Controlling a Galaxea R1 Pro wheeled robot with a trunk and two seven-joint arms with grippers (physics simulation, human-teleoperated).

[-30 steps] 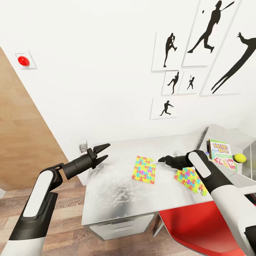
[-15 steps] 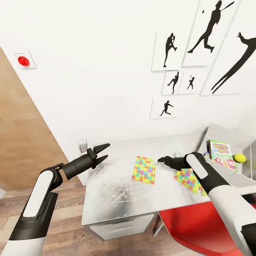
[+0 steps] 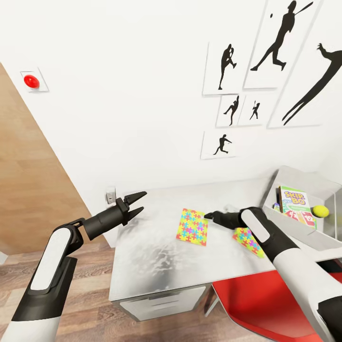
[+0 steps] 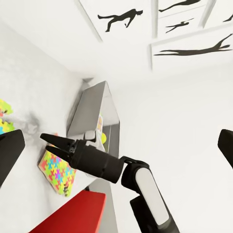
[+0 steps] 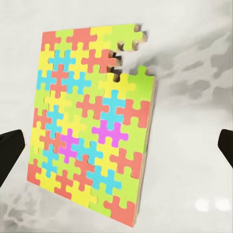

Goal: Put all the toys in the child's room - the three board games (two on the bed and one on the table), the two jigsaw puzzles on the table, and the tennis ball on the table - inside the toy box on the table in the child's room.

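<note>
One jigsaw puzzle point(image 3: 192, 226) lies flat on the light-grey table point(image 3: 152, 256). My right gripper point(image 3: 210, 217) hovers open just at its right edge. In the right wrist view that jigsaw puzzle point(image 5: 90, 126) sits between the spread fingers point(image 5: 10, 150) of the right gripper point(image 5: 119, 145). The second jigsaw puzzle point(image 3: 247, 239) is partly hidden under my right forearm. At the table's right end the toy box point(image 3: 297, 228) holds the Skip-Bo board game point(image 3: 293, 200) and the tennis ball point(image 3: 321, 211). My left gripper point(image 3: 136, 201) is open and empty over the table's left end.
A red chair point(image 3: 256, 304) stands under the table's front right. White drawers point(image 3: 161, 301) sit below the tabletop. The wall behind carries black baseball silhouettes point(image 3: 280, 42) and a red button point(image 3: 31, 80). A wall socket point(image 3: 110, 194) is beside the left gripper.
My right gripper has moved a little left and down toward the nearer puzzle, and the forearm now covers more of the second puzzle. The left arm has not moved.
</note>
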